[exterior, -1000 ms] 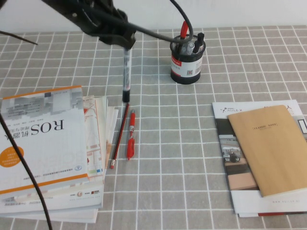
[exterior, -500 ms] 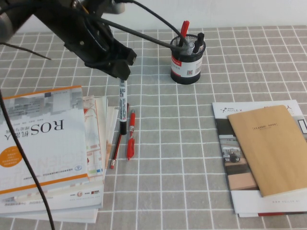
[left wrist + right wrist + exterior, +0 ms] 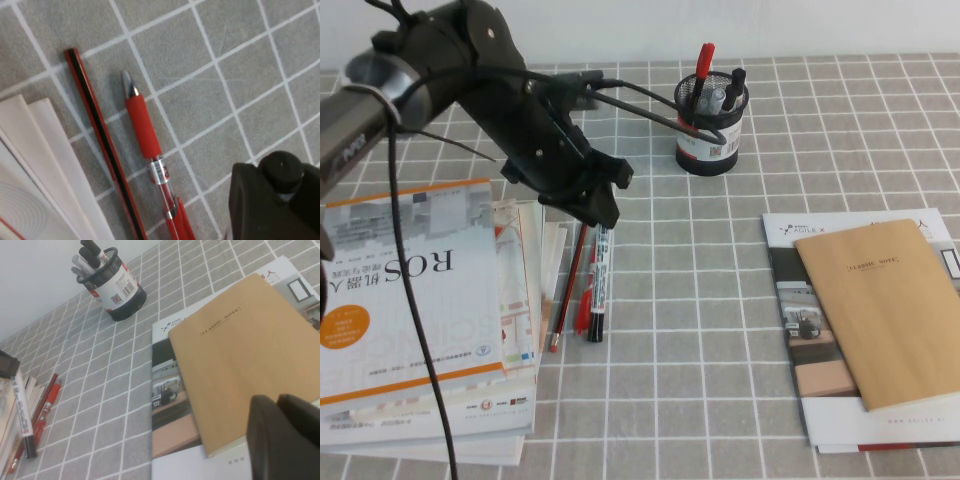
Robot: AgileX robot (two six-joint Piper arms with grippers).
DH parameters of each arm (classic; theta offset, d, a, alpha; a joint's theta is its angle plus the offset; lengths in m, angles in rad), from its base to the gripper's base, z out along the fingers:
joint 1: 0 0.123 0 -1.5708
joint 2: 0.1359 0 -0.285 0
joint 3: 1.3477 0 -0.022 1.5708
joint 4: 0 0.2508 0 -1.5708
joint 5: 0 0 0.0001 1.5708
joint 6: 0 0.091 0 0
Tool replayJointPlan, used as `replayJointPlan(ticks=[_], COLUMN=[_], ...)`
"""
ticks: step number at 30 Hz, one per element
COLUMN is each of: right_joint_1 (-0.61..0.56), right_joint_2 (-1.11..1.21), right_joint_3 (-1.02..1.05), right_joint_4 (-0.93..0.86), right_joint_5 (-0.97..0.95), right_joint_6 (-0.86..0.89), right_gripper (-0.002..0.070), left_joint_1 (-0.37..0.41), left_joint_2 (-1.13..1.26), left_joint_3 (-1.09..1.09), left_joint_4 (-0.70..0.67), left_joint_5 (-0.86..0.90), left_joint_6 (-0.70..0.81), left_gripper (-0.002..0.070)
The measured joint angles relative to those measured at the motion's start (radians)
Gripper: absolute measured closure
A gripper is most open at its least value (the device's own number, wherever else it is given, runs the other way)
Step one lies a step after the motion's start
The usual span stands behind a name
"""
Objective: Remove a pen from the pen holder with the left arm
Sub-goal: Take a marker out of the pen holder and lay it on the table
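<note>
One white pen (image 3: 601,280) is clamped by the left gripper (image 3: 599,215), low beside the red pen (image 3: 586,310); the right gripper (image 3: 279,402) is seen closed short of the notebook (image 3: 235,350).

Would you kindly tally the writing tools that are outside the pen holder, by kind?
Marker pen: 1, held by the left gripper beside the books
Red pen: 1
Pencil: 1
Total: 3
The right gripper is short of the brown notebook on the right side of the table.
</note>
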Motion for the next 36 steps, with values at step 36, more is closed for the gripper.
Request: replayJointPlan(ticks=[36], right_joint_1=[0.000], right_joint_2=[0.000], right_joint_3=[0.000], right_joint_4=[0.000], right_joint_5=[0.000], right_joint_6=[0.000], right_gripper=[0.0689], left_joint_1=[0.000], left_joint_2=[0.148], left_joint_3=[0.000], left_joint_4=[-0.026], left_joint_5=[-0.280], left_joint_6=[-0.133], left_gripper=[0.0558])
